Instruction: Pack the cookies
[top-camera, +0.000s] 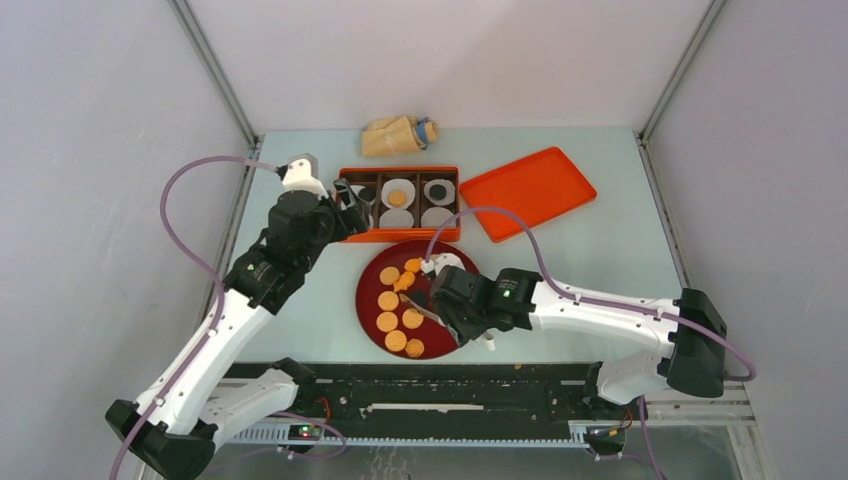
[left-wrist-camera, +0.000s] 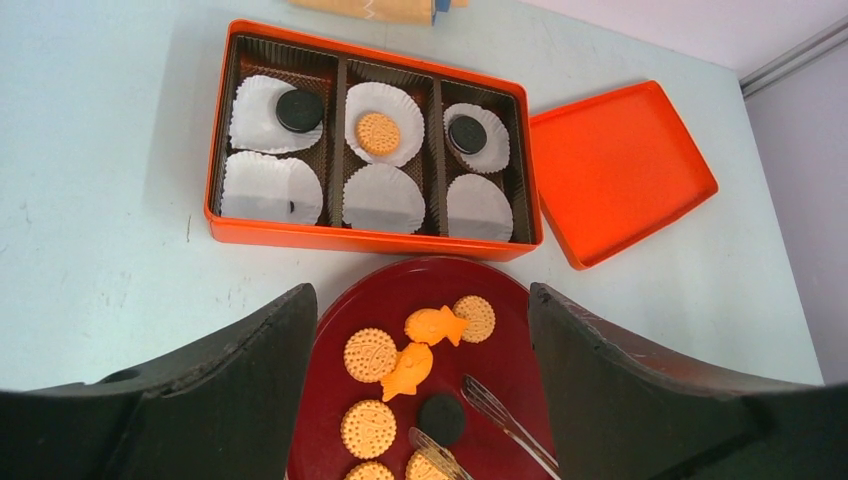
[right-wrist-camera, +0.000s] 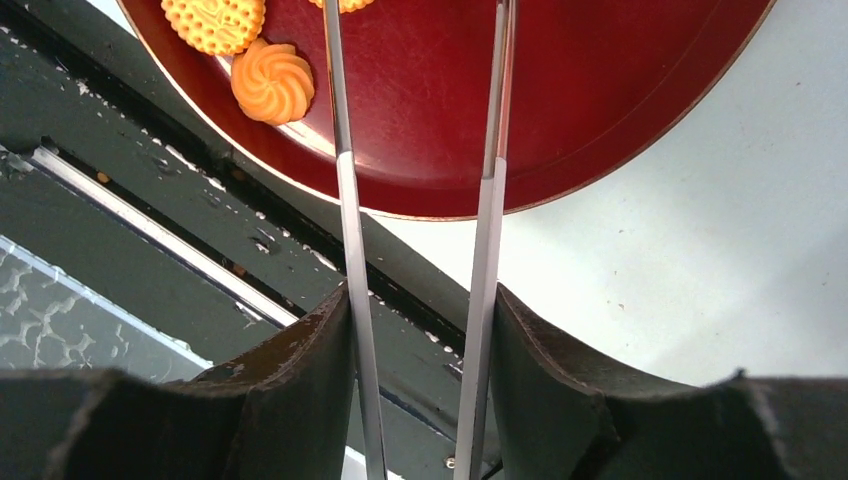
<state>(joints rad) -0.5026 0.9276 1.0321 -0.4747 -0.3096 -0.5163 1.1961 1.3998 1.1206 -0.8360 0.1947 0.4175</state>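
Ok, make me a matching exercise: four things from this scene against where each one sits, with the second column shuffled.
1 tongs
2 orange lid
3 fish-shaped cookies
4 paper liners

A in the orange box
B on the red plate
C held in the right gripper
D on the table beside the box

Pairs: 1-C, 2-D, 3-B, 4-A

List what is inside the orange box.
Six white liners fill the orange box: two hold black cookies, one a tan cookie, three look empty. Anything beneath the liners is covered.
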